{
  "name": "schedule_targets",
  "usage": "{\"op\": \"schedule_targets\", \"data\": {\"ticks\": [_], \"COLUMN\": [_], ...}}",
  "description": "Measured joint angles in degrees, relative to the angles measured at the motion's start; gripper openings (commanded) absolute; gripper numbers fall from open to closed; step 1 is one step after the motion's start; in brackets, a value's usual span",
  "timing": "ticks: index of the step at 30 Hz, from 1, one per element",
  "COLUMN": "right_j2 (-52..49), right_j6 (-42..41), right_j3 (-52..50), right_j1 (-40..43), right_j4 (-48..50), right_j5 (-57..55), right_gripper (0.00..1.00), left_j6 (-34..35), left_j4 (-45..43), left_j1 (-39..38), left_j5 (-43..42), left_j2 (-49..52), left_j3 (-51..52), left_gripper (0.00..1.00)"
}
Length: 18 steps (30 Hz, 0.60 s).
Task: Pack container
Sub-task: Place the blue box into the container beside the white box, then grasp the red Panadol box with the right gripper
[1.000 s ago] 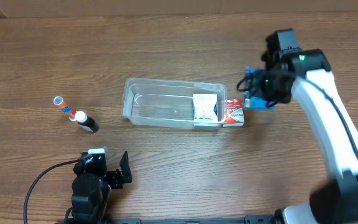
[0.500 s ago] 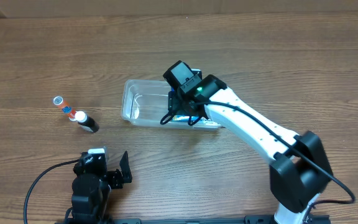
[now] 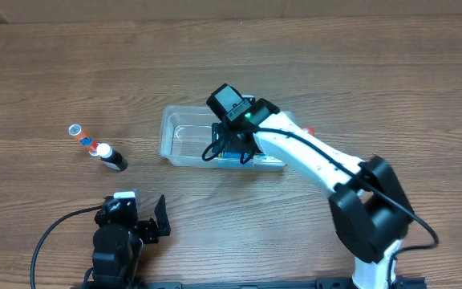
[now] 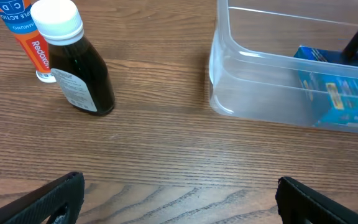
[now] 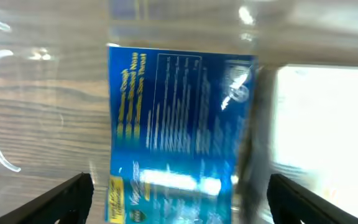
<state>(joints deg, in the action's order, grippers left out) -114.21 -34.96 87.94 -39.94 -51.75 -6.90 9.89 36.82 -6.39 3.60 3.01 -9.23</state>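
Observation:
The clear plastic container [image 3: 181,133] lies mid-table. A blue box [image 5: 179,124] lies flat on its floor, also seen in the left wrist view [image 4: 340,99]. My right gripper [image 3: 229,149] hovers over the container's middle, and in its wrist view [image 5: 179,202] the fingers are spread wide, either side of the blue box without gripping it. A white box [image 5: 328,124] lies to the right of the blue one in the container. My left gripper [image 3: 147,223] is open and empty over bare table near the front edge [image 4: 179,202].
A dark bottle with a white cap [image 3: 112,158] [image 4: 79,68] and an orange tube [image 3: 83,138] [image 4: 20,31] lie left of the container [image 4: 260,93]. A red box [image 3: 307,130] peeks out past the container's right end.
My right arm swung from right of the container to above its middle. The blue box it held now lies inside the container. The left arm has not moved.

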Motion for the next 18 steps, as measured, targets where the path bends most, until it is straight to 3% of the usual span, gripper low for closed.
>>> {"op": "schedule_targets", "data": {"ticks": [6,9,14,18], "right_j2": [18.1,25.0,23.1,18.1], "right_j6": [2.0,4.2,7.9,9.4], "right_j3": [0.0,0.5,-2.0,-9.2], "right_j1": [2.5,10.9,25.0,29.0], "right_j4": [-4.6,-9.1,-9.9,-6.6], "right_j5": [-3.1,-4.1,-1.4,3.1], "right_gripper": [0.95,0.95,0.91,0.87], "left_j6": [0.0,0.0,0.0,0.0], "left_j4": [0.0,0.0,0.0,0.0], "left_j1": [0.0,0.0,0.0,0.0], "left_j5": [0.0,0.0,0.0,0.0], "left_j2": [0.0,0.0,0.0,0.0], "left_j3": [0.0,0.0,0.0,0.0], "left_gripper": [1.00,1.00,1.00,1.00]}}
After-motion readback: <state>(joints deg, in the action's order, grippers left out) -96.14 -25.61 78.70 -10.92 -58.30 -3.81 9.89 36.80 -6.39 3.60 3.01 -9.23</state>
